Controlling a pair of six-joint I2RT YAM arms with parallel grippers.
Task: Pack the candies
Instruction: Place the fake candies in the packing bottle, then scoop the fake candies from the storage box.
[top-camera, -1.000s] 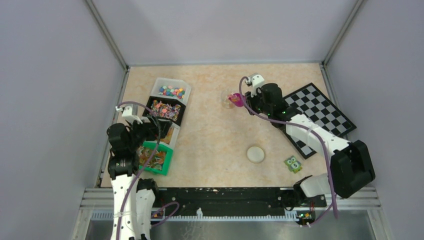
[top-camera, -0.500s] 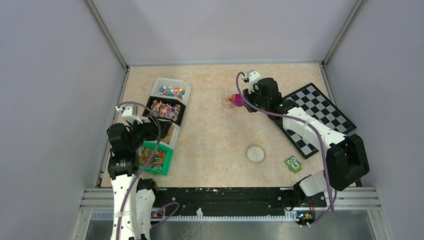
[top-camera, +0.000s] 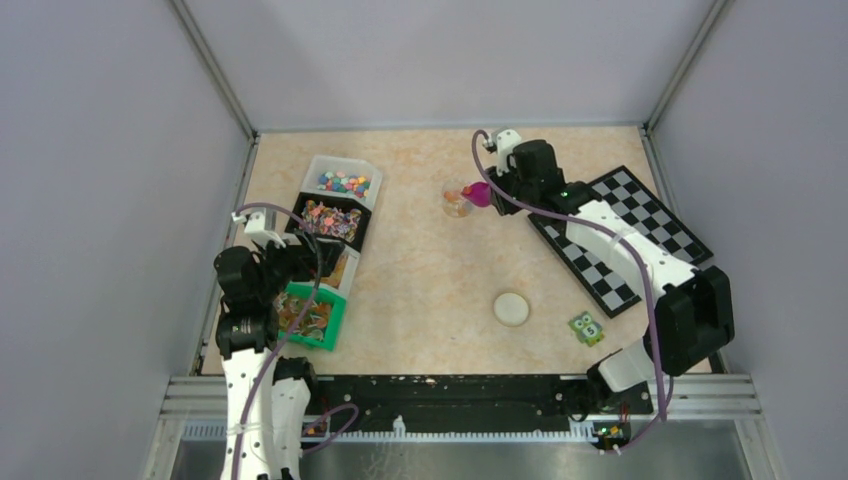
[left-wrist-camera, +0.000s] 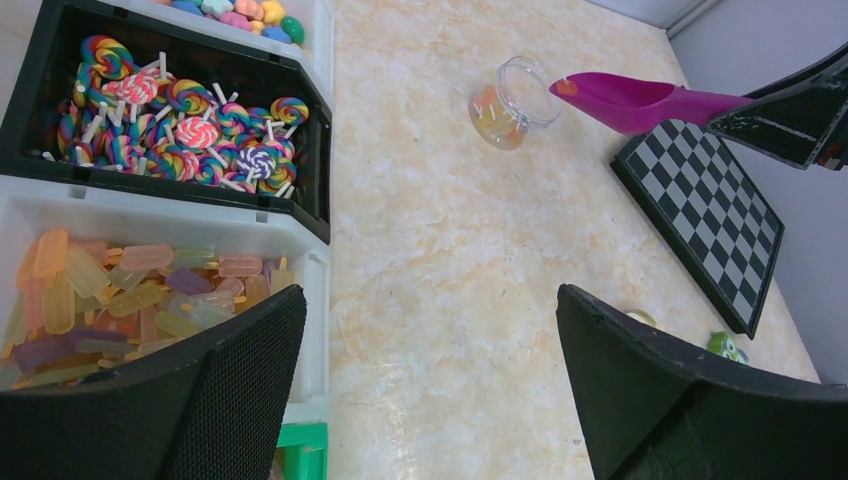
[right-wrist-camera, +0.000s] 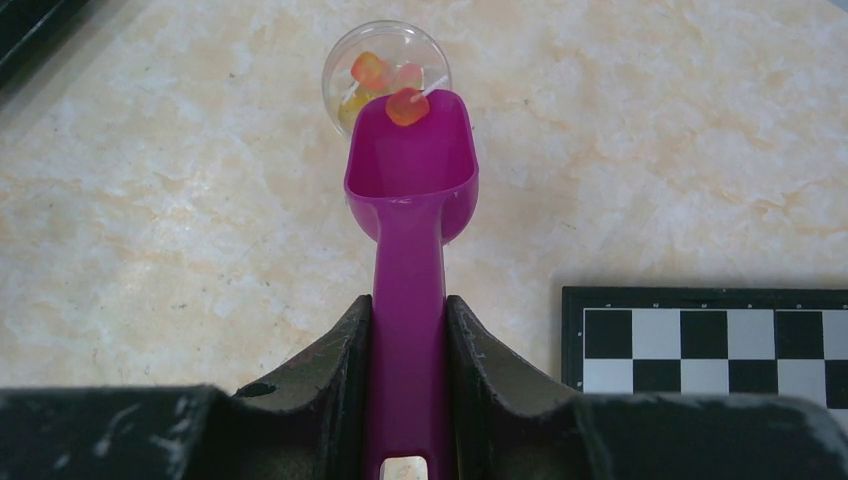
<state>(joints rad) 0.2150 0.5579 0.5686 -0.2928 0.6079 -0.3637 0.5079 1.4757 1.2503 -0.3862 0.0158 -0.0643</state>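
The candies fill a row of bins on the left: lollipops (left-wrist-camera: 180, 110) in a black bin (top-camera: 330, 220) and pastel ice-lolly shapes (left-wrist-camera: 130, 290) in a white one. A small clear jar (right-wrist-camera: 385, 70) (top-camera: 456, 200) stands mid-table with a few candies inside. My right gripper (right-wrist-camera: 408, 340) (top-camera: 497, 190) is shut on the handle of a magenta scoop (right-wrist-camera: 412, 150) (left-wrist-camera: 640, 100). The scoop's lip rests over the jar's rim, with one orange candy (right-wrist-camera: 407, 106) at the lip. My left gripper (left-wrist-camera: 430, 300) (top-camera: 300, 262) hangs open above the bins, holding nothing.
A chessboard (top-camera: 620, 235) lies at the right under my right arm. A round cream lid (top-camera: 511, 308) and a green owl block (top-camera: 586, 327) sit near the front. A far white bin (top-camera: 340, 182) and a near green bin (top-camera: 305, 315) complete the row.
My right wrist has shifted a little farther back and the scoop has edged right, uncovering more of the jar. The left arm has not moved.
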